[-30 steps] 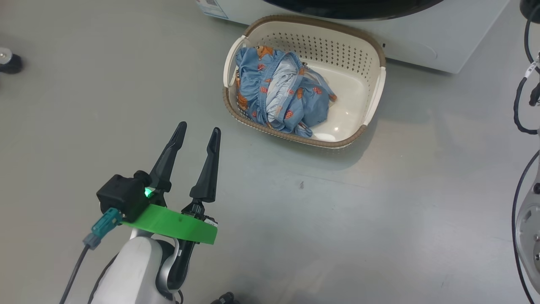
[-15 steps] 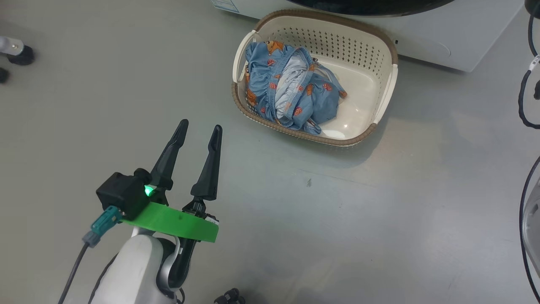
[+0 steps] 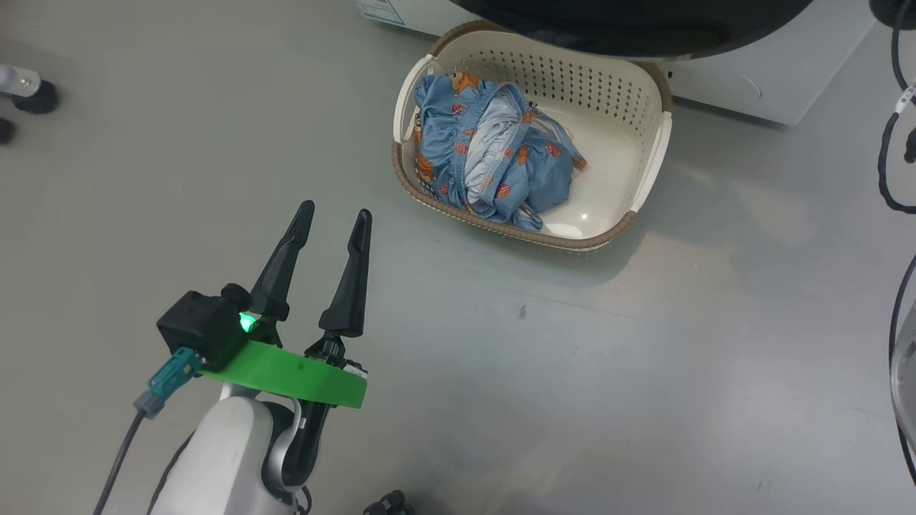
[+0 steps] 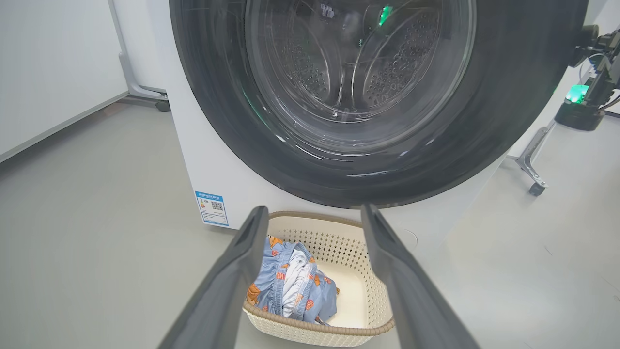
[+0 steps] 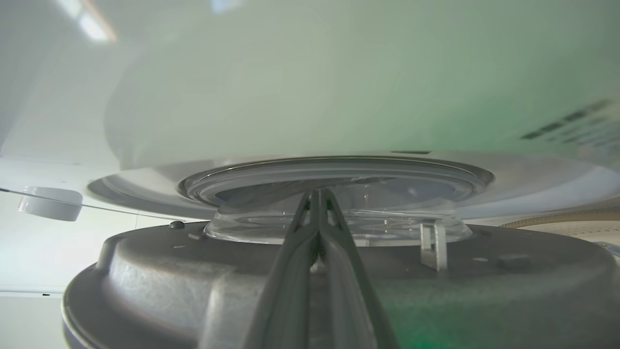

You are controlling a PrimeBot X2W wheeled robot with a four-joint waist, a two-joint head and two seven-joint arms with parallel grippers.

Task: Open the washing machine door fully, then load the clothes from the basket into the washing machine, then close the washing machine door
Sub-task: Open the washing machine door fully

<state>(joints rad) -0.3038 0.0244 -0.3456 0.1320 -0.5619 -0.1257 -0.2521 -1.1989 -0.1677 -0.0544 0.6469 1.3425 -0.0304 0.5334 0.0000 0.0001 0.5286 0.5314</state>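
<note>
Black washing machine door (image 3: 630,21) now overhangs basket (image 3: 572,71) | left end effector (image 3: 336,209) wide | right end effector (image 5: 317,194) closed

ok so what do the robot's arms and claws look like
left claw: two long tapering black fingers on a green ring, a black box with a green light, a teal plug on a grey cable, pale rounded forearm. right claw: same dark tapering fingers.

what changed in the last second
The washing machine door has swung further out; its black rim now overhangs the far edge of the basket. The slight shift of the whole head view is the camera's. Nothing was gripped or released: the right gripper stays shut at the door's inner side, the left gripper stays open above the floor, and the clothes lie in the basket.
</note>
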